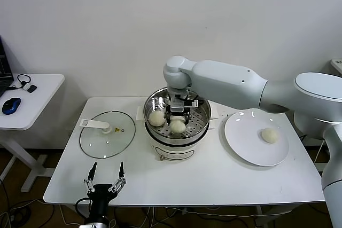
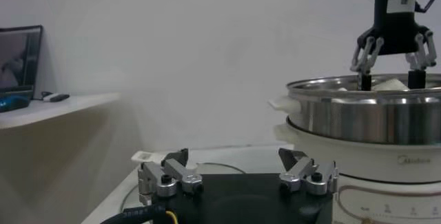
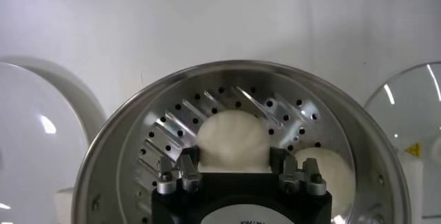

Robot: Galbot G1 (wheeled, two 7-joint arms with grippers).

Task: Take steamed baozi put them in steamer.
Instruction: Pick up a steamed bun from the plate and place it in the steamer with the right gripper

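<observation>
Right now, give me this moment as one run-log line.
right tool: in steamer, closed on a bun | buns in steamer: two visible | plate: one bun | left tool: open, idle at the table's near edge

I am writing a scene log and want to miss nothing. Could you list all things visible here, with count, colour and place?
Round cream-white dough buns: three seen; two in the steamer, one on the plate.
Round shiny steel steamer basket on white pot base: one, table centre.
Round white plate: one, on the robot's right of the steamer.
Flat round glass lid with white handle: one, on the robot's left of the steamer.
White table: one, bears all these.
Small white side desk: one, far left.
Blue computer mouse: one, on the side desk.
Right claw: closed, inside the steamer, around the front bun.
Left claw: open, at the table's near edge.
</observation>
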